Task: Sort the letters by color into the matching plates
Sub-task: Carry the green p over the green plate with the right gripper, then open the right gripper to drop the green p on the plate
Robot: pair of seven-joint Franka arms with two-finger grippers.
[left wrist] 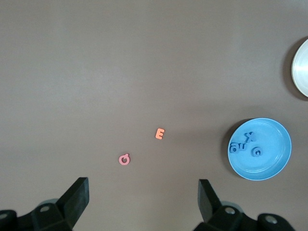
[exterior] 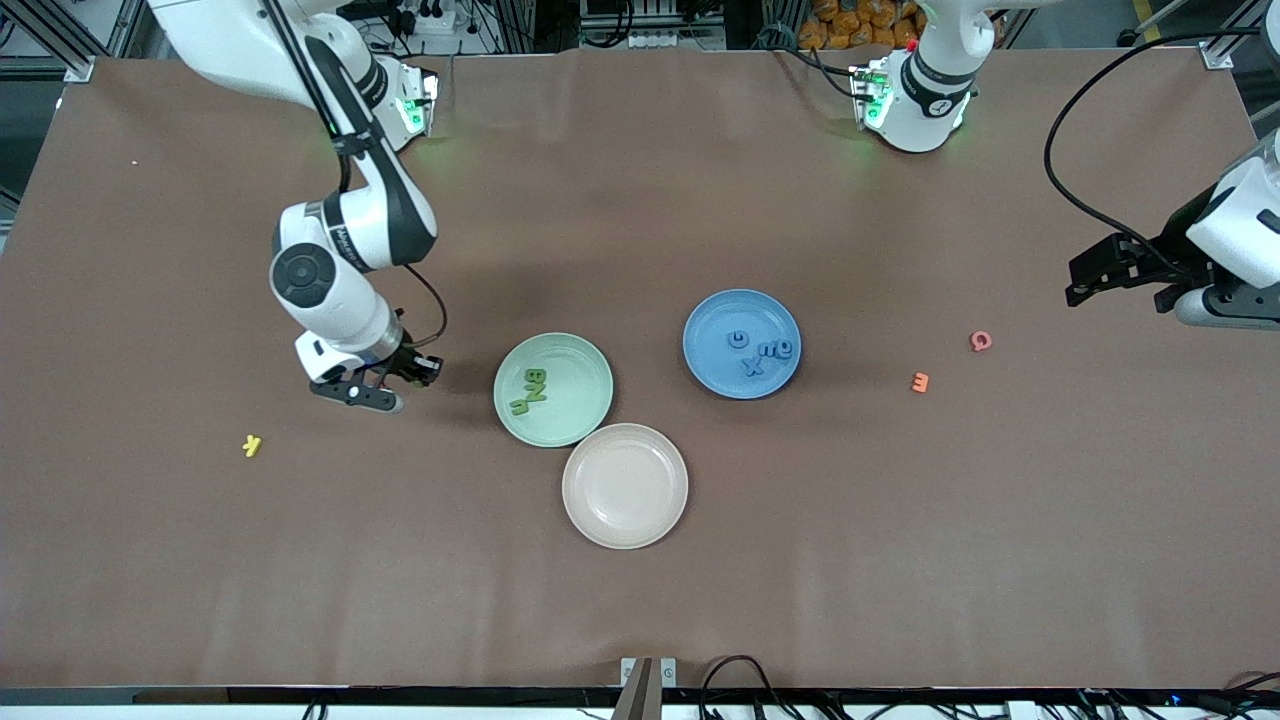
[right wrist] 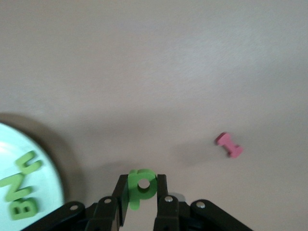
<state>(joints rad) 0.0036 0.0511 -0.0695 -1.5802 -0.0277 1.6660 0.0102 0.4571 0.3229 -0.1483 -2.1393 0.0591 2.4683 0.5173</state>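
Note:
My right gripper point(exterior: 418, 370) is shut on a green letter P point(right wrist: 134, 193), low over the bare table beside the mint green plate point(exterior: 580, 365), toward the right arm's end. In the right wrist view the P stands between the fingers point(right wrist: 161, 185). The green plate holds three green letters point(exterior: 530, 390), which also show in the right wrist view point(right wrist: 21, 190). The blue plate point(exterior: 715, 320) holds several blue letters point(exterior: 760, 352), and it also shows in the left wrist view point(left wrist: 274, 163). My left gripper point(exterior: 1100, 275) is open and empty, waiting up at the left arm's end.
A beige-pink plate point(exterior: 625, 485) lies nearer the front camera, touching the green plate. A yellow letter point(exterior: 252, 445) lies near the right arm's end. An orange E point(exterior: 920, 382) and a pink Q point(exterior: 981, 341) lie toward the left arm's end. A pink I point(right wrist: 229, 145) lies near my right gripper.

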